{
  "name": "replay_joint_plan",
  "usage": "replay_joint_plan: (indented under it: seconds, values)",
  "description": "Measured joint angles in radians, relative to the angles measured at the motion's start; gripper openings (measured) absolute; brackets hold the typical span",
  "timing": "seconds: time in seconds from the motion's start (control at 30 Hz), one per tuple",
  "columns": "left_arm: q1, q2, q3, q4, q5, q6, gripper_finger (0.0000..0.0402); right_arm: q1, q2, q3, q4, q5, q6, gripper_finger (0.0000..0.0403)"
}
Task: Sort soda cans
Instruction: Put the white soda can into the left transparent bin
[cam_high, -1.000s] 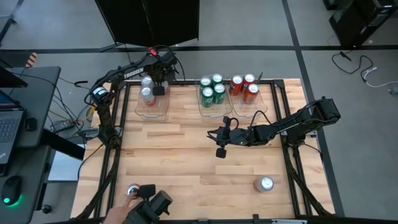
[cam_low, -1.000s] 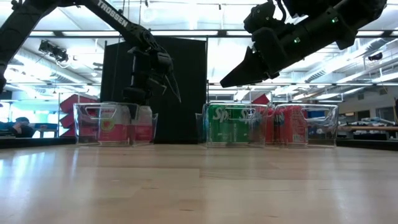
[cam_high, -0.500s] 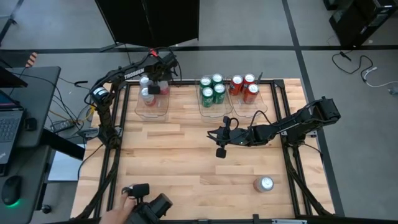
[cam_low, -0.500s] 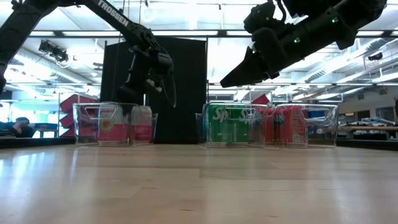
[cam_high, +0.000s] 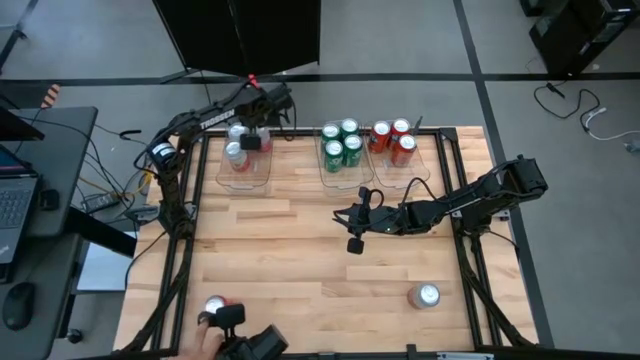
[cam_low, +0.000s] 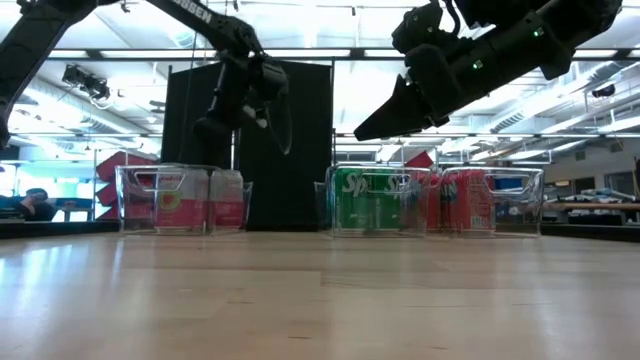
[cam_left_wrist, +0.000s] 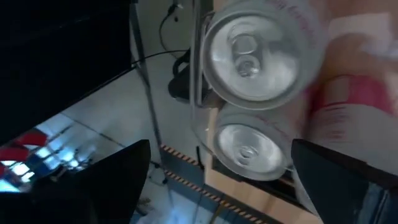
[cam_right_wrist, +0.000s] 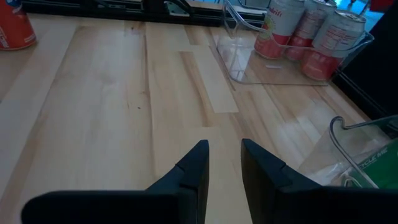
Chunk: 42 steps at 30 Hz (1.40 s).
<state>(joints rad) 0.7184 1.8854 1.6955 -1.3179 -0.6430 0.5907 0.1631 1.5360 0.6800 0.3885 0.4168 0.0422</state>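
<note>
Both arms are built of dark, nearly black links with rounded joint housings, and the left arm (cam_high: 205, 118) carries white block lettering along its upper link, a white label at its lower joint and a small red mark just behind its gripper. The right arm (cam_high: 470, 200) has black cables looped beside its links behind the gripper. The right gripper (cam_right_wrist: 219, 163) ends in two dark, flat, wedge-shaped fingers tapering to narrow tips, and the left gripper (cam_left_wrist: 217, 177) shows two broad, matte dark fingers.
</note>
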Motion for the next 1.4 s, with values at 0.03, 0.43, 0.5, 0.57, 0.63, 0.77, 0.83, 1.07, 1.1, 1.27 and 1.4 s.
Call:
replay_joint_plan:
  seconds: [0.03, 0.43, 0.5, 0.57, 0.63, 0.77, 0.83, 1.07, 1.1, 1.27, 1.4]
  values:
    - [-0.006, 0.0, 0.016, -0.02, 0.014, -0.022, 0.0392, 0.0, 0.0, 0.0, 0.0, 0.0, 0.0, 0.008]
    - [-0.156, -0.001, 0.095, -0.258, 0.326, -0.363, 0.0391, 0.0, 0.0, 0.0, 0.0, 0.0, 0.0, 0.008]
    - [-0.207, -0.01, 0.084, -0.249, 0.342, -0.388, 0.0391, 0.0, 0.0, 0.0, 0.0, 0.0, 0.0, 0.008]
    - [-0.268, -0.013, 0.083, -0.255, 0.363, -0.394, 0.0391, 0.0, 0.0, 0.0, -0.002, 0.0, 0.019, 0.0079]
    - [-0.327, -0.014, 0.083, -0.254, 0.369, -0.398, 0.0391, 0.0, 0.0, 0.0, -0.028, -0.006, 0.05, 0.0078]
    - [-0.425, -0.017, 0.083, -0.224, 0.383, -0.417, 0.0391, 0.0, 0.0, 0.0, -0.102, -0.096, 0.123, 0.0079]
    - [-0.461, -0.024, 0.082, -0.189, 0.429, -0.43, 0.0391, 0.0, 0.0, 0.0, -0.122, -0.127, 0.157, 0.0079]
    - [-0.535, -0.049, 0.082, -0.051, 0.505, -0.413, 0.0361, 0.017, 0.0, 0.0, -0.13, -0.234, 0.119, 0.0077]
    - [-0.538, -0.053, 0.082, -0.036, 0.515, -0.409, 0.0349, 0.023, 0.0, 0.0, -0.13, -0.247, 0.115, 0.0077]
    - [-0.554, -0.056, 0.082, 0.056, 0.606, -0.385, 0.0277, 0.069, 0.0, 0.016, -0.172, -0.275, 0.117, 0.0078]
    - [-0.578, -0.058, 0.031, 0.151, 0.636, -0.35, 0.0215, 0.127, -0.008, 0.088, -0.342, -0.27, 0.148, 0.0073]
